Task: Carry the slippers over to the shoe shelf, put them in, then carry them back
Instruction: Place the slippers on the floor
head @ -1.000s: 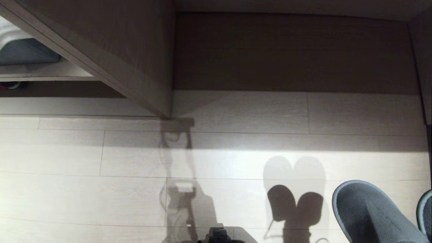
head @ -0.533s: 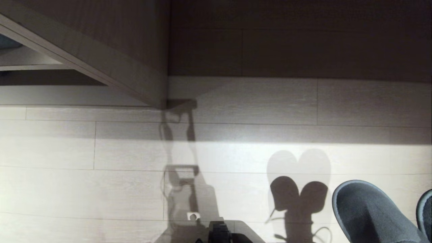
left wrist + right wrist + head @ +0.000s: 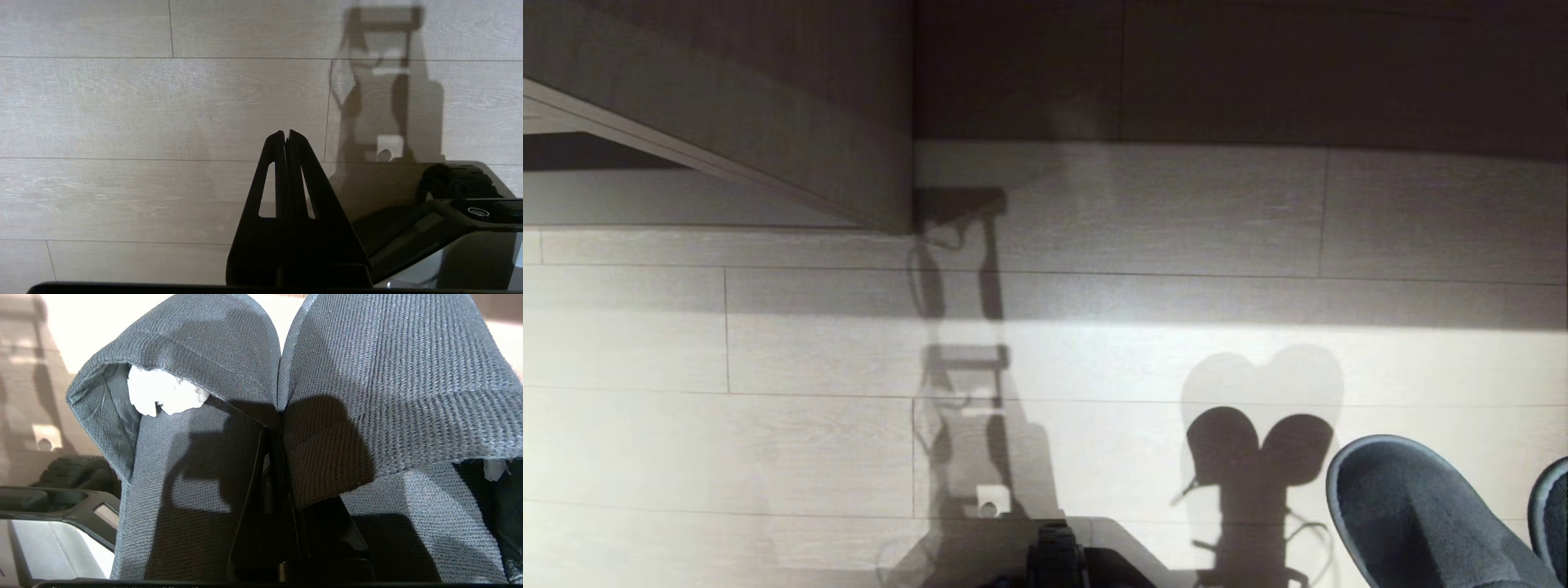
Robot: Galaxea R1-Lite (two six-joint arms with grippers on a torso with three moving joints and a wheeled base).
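Whole head view has slid compared to a second ago: the cabinet panel (image 3: 768, 122) and the dark recess behind it now sit higher in the picture, and the blue-grey thing on the far left has dropped out of sight. That's the base backing away, not stuff moving. The slippers (image 3: 1413, 523) hang in the same near-right corner as before.

The head view only catches the two rounded toes plus their heart-shaped shadow (image 3: 1262, 449) on the pale plank floor (image 3: 727, 343). The right wrist view gives the real story: right gripper (image 3: 273, 445) pinching both slippers (image 3: 282, 396) where their inner edges meet, white stuffing (image 3: 163, 390) poking out of one. The left wrist view shows the left gripper (image 3: 286, 134) pressed together, empty, over bare floor (image 3: 122, 102).
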